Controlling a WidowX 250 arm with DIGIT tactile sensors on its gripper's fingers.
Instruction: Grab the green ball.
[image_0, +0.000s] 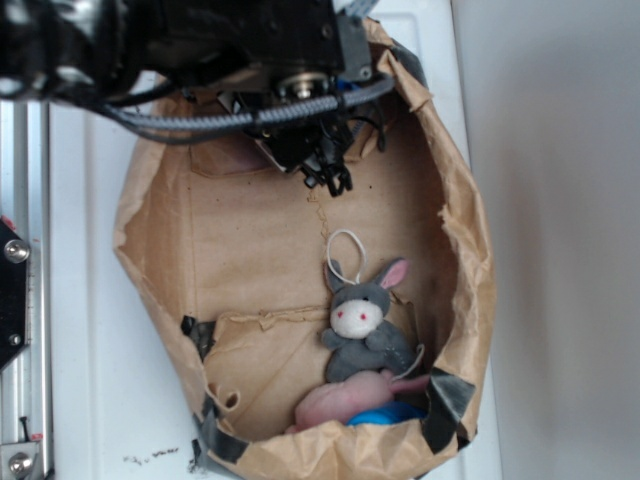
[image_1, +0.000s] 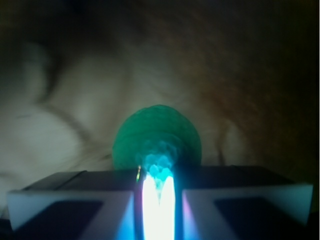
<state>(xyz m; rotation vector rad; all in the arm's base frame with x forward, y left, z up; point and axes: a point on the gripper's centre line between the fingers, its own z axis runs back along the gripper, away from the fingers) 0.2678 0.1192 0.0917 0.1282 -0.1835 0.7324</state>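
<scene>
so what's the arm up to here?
The WidowX arm is reaching into the far end of a brown paper bag, going after the green ball. The wrist view shows the ball just ahead of the gripper; whether the jaws are closed on it can't be told. A grey plush donkey, a pink soft toy and a blue object sit untouched at the near end.

Crinkled matt brown paper bag (image_0: 160, 230) patched with black tape (image_0: 450, 400); soft grey plush donkey (image_0: 362, 325); pink fuzzy cloth toy (image_0: 340, 402); green ball (image_1: 156, 137) with ribbed matt surface; glossy black gripper (image_0: 330, 165)
</scene>
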